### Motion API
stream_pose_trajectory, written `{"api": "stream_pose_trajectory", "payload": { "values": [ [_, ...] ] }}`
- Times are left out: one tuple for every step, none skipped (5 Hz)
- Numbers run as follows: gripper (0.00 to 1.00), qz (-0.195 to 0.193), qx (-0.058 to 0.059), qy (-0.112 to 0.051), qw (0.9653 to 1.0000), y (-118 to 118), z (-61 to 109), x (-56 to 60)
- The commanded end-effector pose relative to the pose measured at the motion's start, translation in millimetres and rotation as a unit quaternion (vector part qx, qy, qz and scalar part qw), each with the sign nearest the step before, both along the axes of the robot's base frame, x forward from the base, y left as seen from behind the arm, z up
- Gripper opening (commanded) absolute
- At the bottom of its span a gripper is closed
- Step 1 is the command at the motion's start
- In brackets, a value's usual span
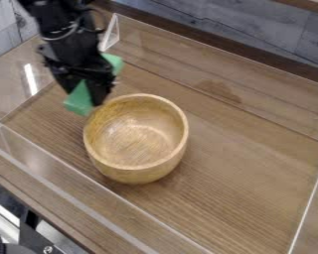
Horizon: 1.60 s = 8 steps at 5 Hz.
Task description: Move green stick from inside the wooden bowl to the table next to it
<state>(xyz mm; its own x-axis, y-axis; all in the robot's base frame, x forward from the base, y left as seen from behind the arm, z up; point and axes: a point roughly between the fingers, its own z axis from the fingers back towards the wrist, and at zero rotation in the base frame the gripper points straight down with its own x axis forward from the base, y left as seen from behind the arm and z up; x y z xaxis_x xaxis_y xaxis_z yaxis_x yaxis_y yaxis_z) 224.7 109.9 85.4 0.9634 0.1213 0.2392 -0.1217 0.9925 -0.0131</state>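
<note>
Green stick [80, 98]: clamped in hand [82, 100], left of wooden bowl [136, 137]. To be lowered flat onto desk [241, 159], then released.

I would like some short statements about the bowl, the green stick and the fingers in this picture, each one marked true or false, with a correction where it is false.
1. The green stick lies inside the wooden bowl. False: it is outside the bowl, held up at the bowl's left.
2. The gripper has its fingers closed on the green stick. True.
3. The wooden bowl holds nothing. True.
4. The bowl is tipped on its side. False: it stands upright on the table.
5. The green stick lies flat on the table. False: it hangs tilted between the fingers.
</note>
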Motion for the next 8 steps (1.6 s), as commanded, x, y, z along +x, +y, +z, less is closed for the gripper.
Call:
{"api": "stream_pose_trajectory", "payload": {
  "values": [
    [0.00,-0.003,0.018,-0.023,0.9996,20.3,9.2,6.4],
    [0.00,0.005,0.020,-0.023,0.9995,19.6,4.4,10.8],
    [0.00,0.012,0.022,-0.023,0.9994,21.2,-0.8,15.1],
    [0.00,0.015,0.024,-0.021,0.9994,22.5,-4.7,17.5],
    [0.00,0.019,0.026,-0.019,0.9993,23.7,-7.8,19.5],
    [0.00,0.022,0.028,-0.016,0.9992,24.4,-9.9,20.9],
    [0.00,0.024,0.030,-0.014,0.9992,25.4,-11.9,22.2],
    [0.00,0.027,0.032,-0.010,0.9991,26.2,-13.9,23.4]
  ]
}}
